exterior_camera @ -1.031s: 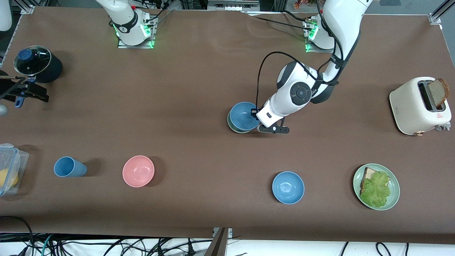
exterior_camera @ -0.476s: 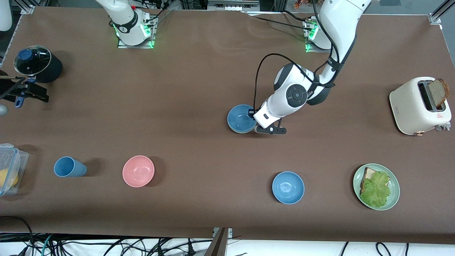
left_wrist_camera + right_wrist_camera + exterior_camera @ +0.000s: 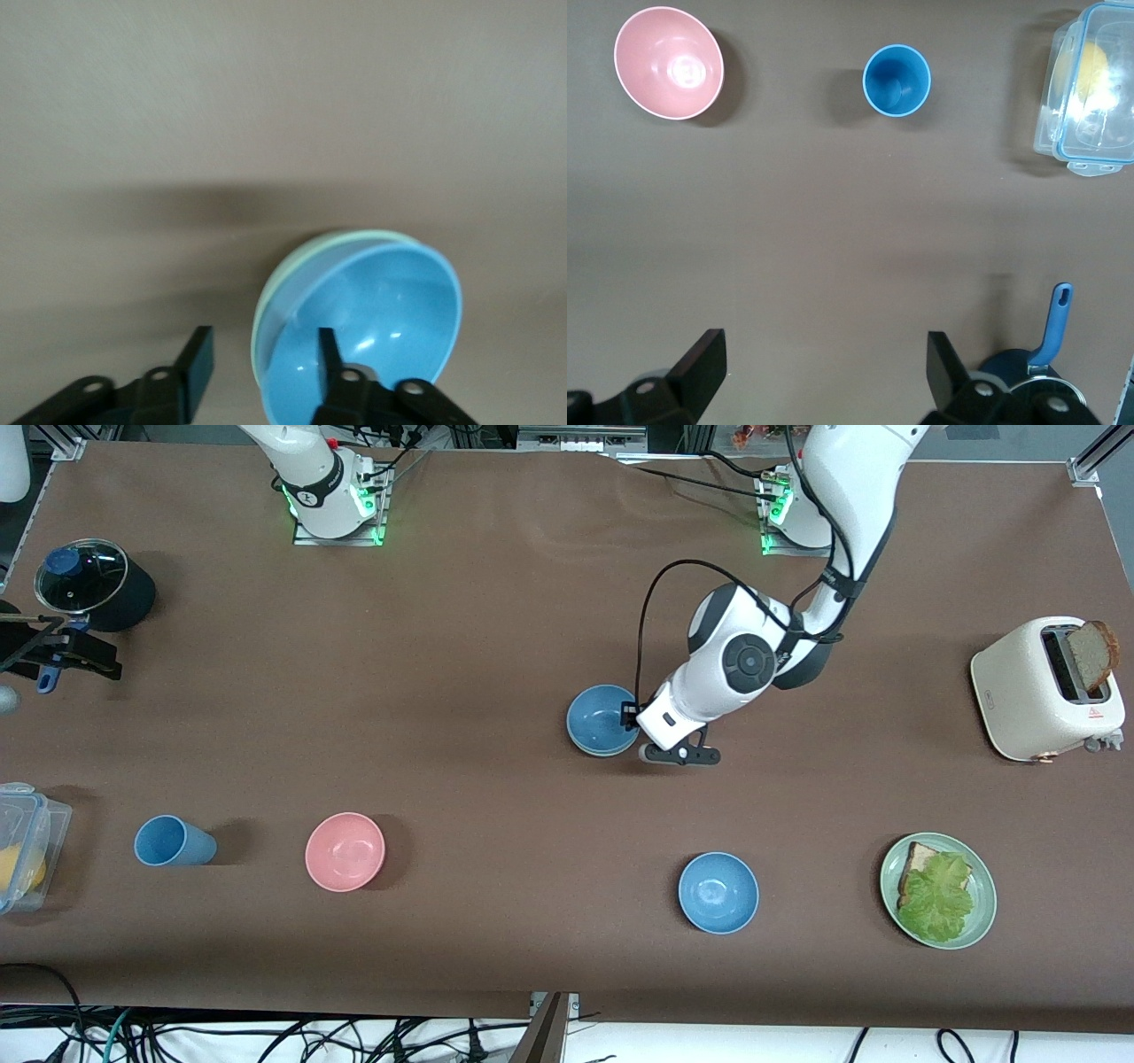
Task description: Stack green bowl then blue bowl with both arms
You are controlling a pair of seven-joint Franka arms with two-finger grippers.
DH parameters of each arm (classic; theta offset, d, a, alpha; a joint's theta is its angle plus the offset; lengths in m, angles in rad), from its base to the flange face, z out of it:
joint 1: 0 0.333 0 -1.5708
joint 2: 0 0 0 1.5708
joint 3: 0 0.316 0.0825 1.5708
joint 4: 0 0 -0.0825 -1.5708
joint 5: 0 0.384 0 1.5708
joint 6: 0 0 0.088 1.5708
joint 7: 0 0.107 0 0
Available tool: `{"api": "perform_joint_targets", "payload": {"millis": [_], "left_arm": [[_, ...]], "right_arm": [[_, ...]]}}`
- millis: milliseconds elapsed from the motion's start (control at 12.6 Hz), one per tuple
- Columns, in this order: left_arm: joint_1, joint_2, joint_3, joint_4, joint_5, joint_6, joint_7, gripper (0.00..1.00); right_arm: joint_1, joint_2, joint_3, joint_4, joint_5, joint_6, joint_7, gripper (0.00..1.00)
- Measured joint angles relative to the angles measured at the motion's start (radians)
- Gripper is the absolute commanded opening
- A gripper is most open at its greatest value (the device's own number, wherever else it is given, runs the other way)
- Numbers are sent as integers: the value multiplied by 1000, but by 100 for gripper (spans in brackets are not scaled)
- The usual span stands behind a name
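Note:
The blue bowl [image 3: 601,717] sits nested in the green bowl [image 3: 354,236] at mid-table. In the front view only a thin green rim shows under it. My left gripper [image 3: 640,731] is low beside the stack and open. In the left wrist view [image 3: 263,354] one finger is inside the blue bowl [image 3: 381,310], the other is outside, and the rim lies between them untouched. My right gripper [image 3: 58,654] waits open and empty over the right arm's end of the table, and it shows in its own view [image 3: 824,363].
A second blue bowl [image 3: 718,892] lies nearer the front camera than the stack. A pink bowl [image 3: 345,851], blue cup [image 3: 173,841] and clear container [image 3: 22,846] lie toward the right arm's end, near a lidded pot [image 3: 93,584]. A toaster [image 3: 1045,689] and green plate [image 3: 979,921] are at the left arm's end.
The blue bowl has come down from slightly offset above the green bowl to sit squarely in it. My left hand has shifted slightly. The right arm has not moved.

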Motion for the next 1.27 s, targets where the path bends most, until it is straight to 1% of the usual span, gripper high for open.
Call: {"api": "perform_joint_targets", "payload": {"millis": [238, 476, 634, 714, 872, 952, 1031, 1110, 1269], "left_arm": [[97, -138, 10, 4, 3, -144, 0, 100], [203, -284, 14, -18, 49, -182, 1, 100], [255, -394, 25, -47, 60, -217, 2, 100], [264, -442, 38, -62, 90, -253, 6, 100], [265, -524, 66, -59, 225, -394, 10, 100], [265, -564, 82, -50, 265, -482, 22, 100], [265, -595, 99, -39, 281, -564, 35, 100], [265, -612, 118, -26, 290, -628, 47, 100], [266, -616, 152, -6, 338, -677, 74, 100]], "right_arm": [[0, 0, 0, 0, 0, 0, -1, 100], [0, 2, 0, 0, 0, 0, -1, 100], [0, 3, 0, 0, 0, 0, -1, 100], [0, 3, 0, 0, 0, 0, -1, 100], [0, 3, 0, 0, 0, 0, -1, 100], [1, 3, 0, 0, 0, 0, -1, 100], [0, 3, 0, 0, 0, 0, -1, 100], [1, 3, 0, 0, 0, 0, -1, 100], [1, 3, 0, 0, 0, 0, -1, 100]]}}
